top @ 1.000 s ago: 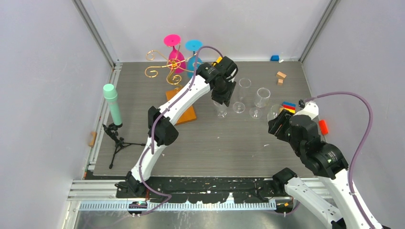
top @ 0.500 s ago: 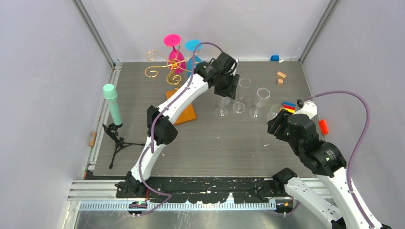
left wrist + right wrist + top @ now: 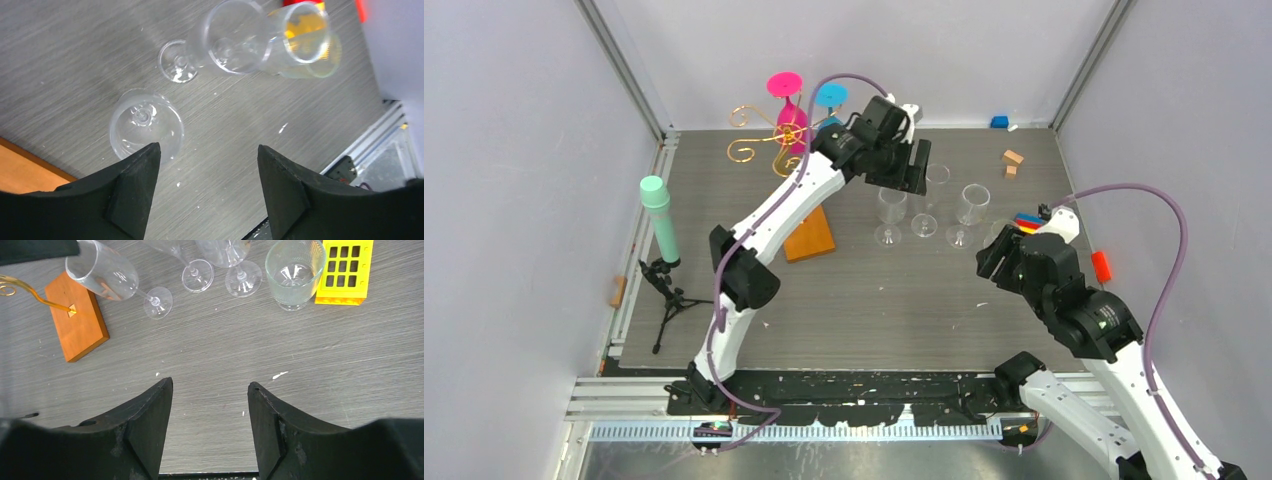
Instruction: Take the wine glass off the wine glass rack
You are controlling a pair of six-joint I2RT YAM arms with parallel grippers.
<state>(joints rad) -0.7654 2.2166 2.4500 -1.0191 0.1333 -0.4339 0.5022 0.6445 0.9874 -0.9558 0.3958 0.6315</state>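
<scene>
1. My left pincer (image 3: 207, 147) hangs with its black, wedge-shaped fingers wide apart and nothing between them.
2. Below it a clear wine glass (image 3: 145, 127) stands upright on the grey, wood-grained table (image 3: 75, 60), just beside the rack's base. Two more clear stemmed glasses stand in a row past it.
3. The wine glass rack (image 3: 769, 140) is thin gold wire curled into spirals on a flat orange wooden slab. It stands toward the back of the table. A pink glass (image 3: 790, 115) and a blue glass (image 3: 830, 95) hang from it, round feet uppermost.
4. My right pincer (image 3: 210, 385) is also spread and empty over the table. A short clear tumbler (image 3: 292, 272) and a yellow gridded block (image 3: 345, 270) lie beyond it.
</scene>
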